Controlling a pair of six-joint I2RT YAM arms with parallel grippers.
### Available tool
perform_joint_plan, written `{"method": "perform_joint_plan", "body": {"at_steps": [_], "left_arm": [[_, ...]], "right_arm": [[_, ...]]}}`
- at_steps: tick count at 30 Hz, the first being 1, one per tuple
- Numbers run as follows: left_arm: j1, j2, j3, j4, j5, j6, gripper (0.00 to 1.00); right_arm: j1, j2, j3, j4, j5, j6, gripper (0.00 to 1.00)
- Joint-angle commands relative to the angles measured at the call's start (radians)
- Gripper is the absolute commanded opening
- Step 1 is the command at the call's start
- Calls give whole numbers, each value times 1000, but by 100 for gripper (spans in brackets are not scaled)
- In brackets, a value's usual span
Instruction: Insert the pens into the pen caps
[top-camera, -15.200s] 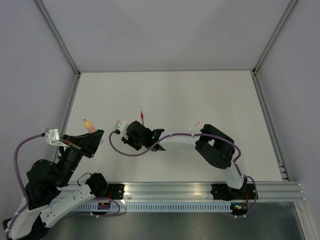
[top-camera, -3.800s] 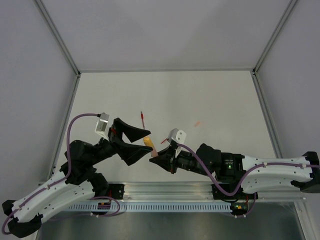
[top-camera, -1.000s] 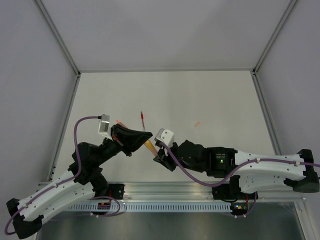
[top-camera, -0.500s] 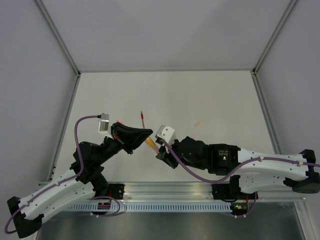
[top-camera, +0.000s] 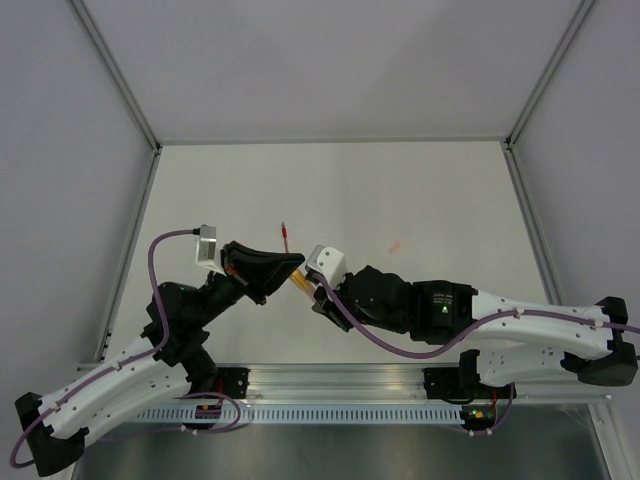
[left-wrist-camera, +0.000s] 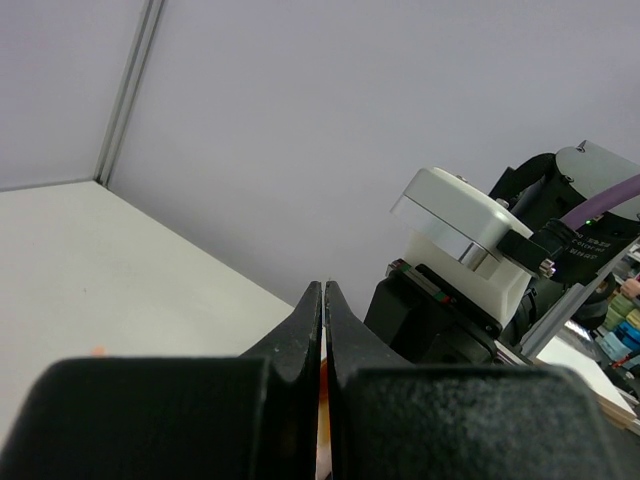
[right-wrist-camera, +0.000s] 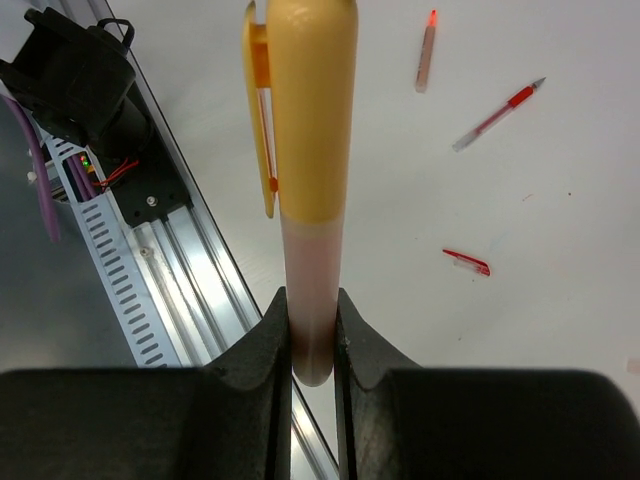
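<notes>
L tool (top-camera: 293, 266) aims right, pinched closed, grip unclear | R tool (right-wrist-camera: 312, 302) aims left, grips capped pen (right-wrist-camera: 311, 255)

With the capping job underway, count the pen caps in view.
2. An orange cap sits on the pen in the right gripper; a small red cap lies loose on the table. Others may be hidden.

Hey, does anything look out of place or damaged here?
Nothing looks damaged or spilled. The right gripper holds the orange pen, with its orange cap on and in line with it. The red pen lies on the table, not yet capped.
</notes>
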Motion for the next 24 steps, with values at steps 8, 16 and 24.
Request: {"method": "perform_joint_plan", "body": {"at_steps": [8, 16, 24], "left_arm": [[-30, 24, -6, -419, 13, 10, 2], [-30, -11, 295, -831, -427, 9, 4], [-30, 25, 231, -761, -496, 45, 86]], "right_arm": [[-35, -23, 121, 401, 76, 1, 0], [-65, -190, -264, 444, 84, 147, 0], [-343, -196, -330, 353, 63, 216, 0]]}}
